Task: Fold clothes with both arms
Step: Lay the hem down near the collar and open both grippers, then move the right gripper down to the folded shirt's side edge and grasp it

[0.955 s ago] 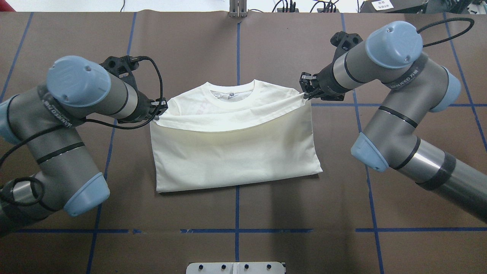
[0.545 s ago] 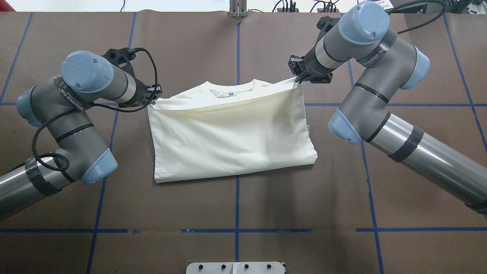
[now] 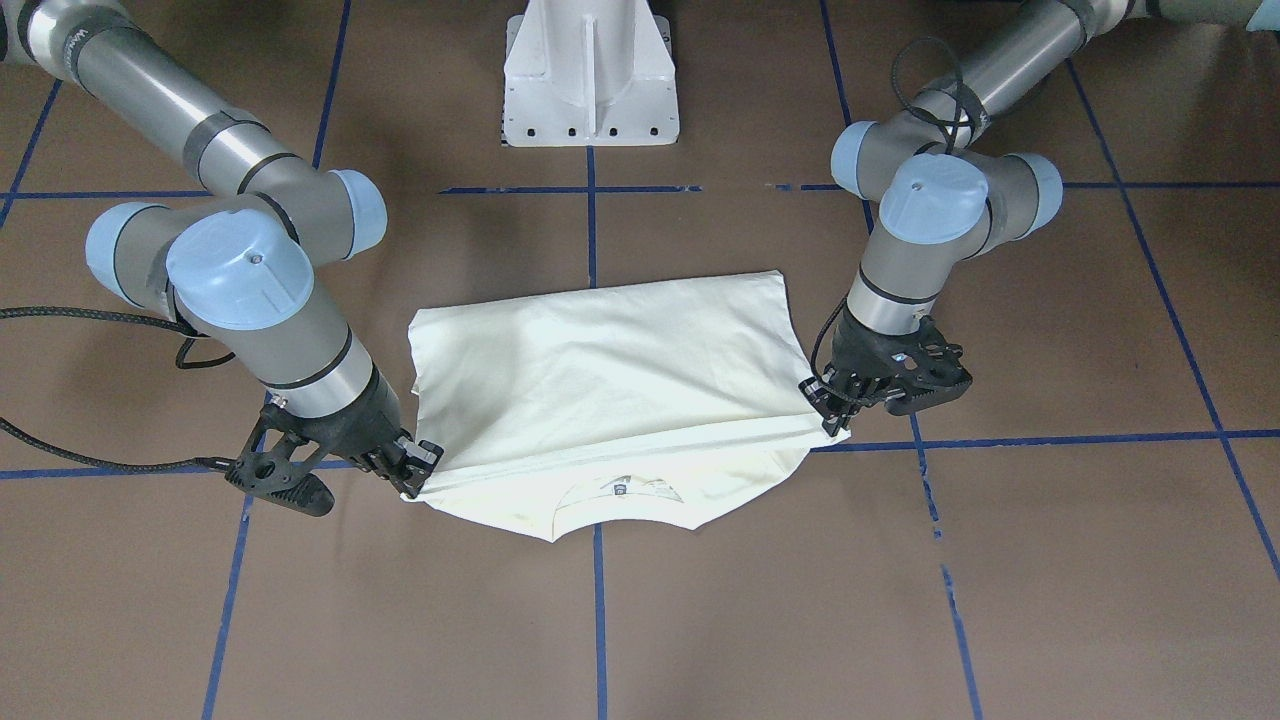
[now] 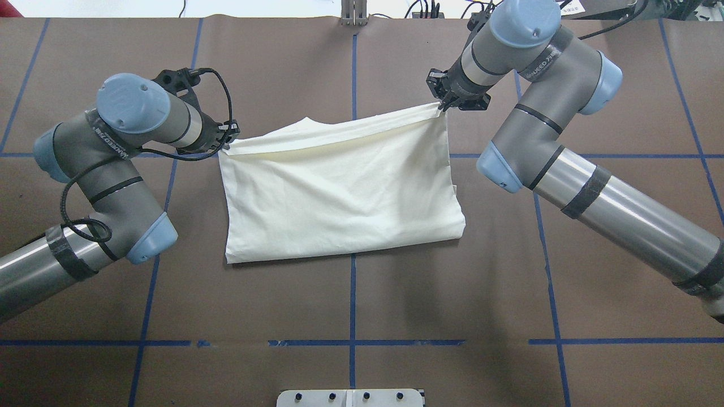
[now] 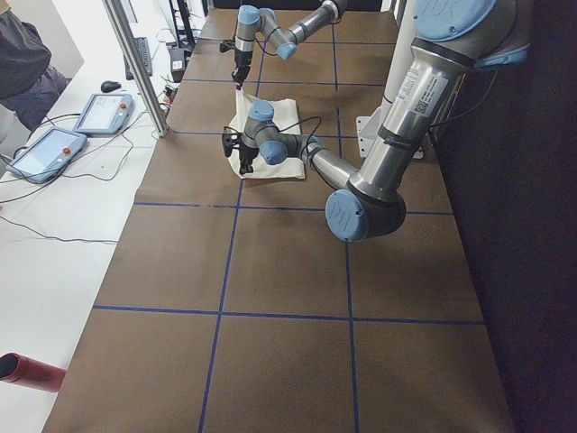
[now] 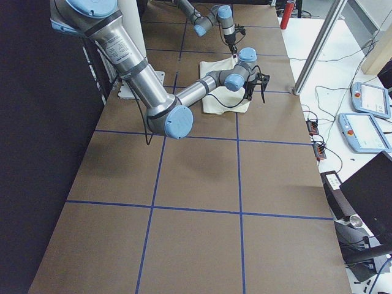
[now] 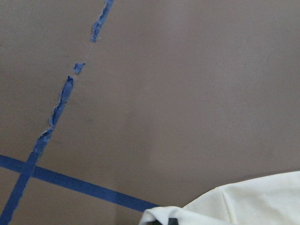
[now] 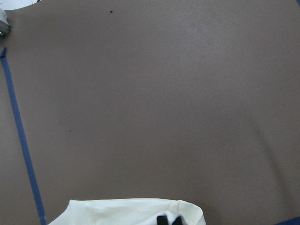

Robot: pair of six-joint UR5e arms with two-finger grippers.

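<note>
The T-shirt (image 4: 339,192) lies at the middle of the brown counter (image 4: 350,294), plain cream side up and doubled over on itself; the fold in hand is the one that brings the hem edge up over the chest toward the collar. The left end effector (image 4: 225,146) is pinched on the far-left corner of that edge, and the right end effector (image 4: 442,107) is pinched on the opposite corner — both pressed onto cloth, with the edge strung between them and raised a little off the layer below. In the front-facing view the collar (image 3: 615,500) and a strip of the shoulders show past the carried edge, so the fold is, by my reading, nearly over but not laid down.

The right corner sits further across the counter than the left, so the edge runs askew; the next move calls for squaring the two corners with the shoulder line, lowering them together, then letting go without dragging the top layer.

As for writing: a small dark neck label (image 3: 622,489) shows inside the collar, too small to read; white lettering on the right arm (image 4: 537,59) and the left arm (image 4: 113,148) cannot be read with confidence; no print shows on the cloth — only blue tape lines (image 4: 352,339) mark the counter.
</note>
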